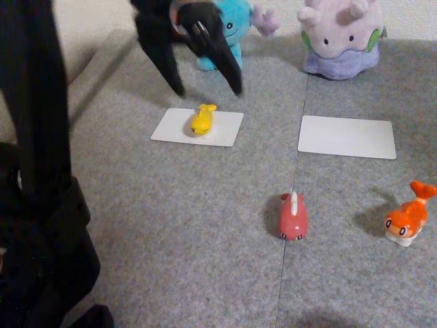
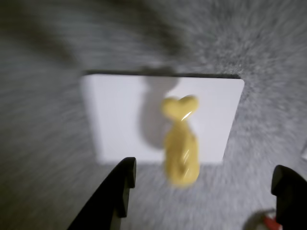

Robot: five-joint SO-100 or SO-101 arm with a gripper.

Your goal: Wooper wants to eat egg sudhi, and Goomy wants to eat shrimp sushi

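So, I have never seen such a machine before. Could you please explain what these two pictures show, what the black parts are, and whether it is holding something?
The black shape is a small robot arm. Its end effector, two pointed fingers, hangs open and holds nothing.

One picture comes from a camera beside the arm, looking across a grey mat. The blurred one comes from a camera on the wrist, looking down between the fingers.

On the mat lie two white cards. The egg sushi, a yellow toy, rests on the left card; the right card is bare. Nearer the camera are a pink toy and the orange shrimp sushi. At the back sit two plush toys: blue Wooper and lilac Goomy.
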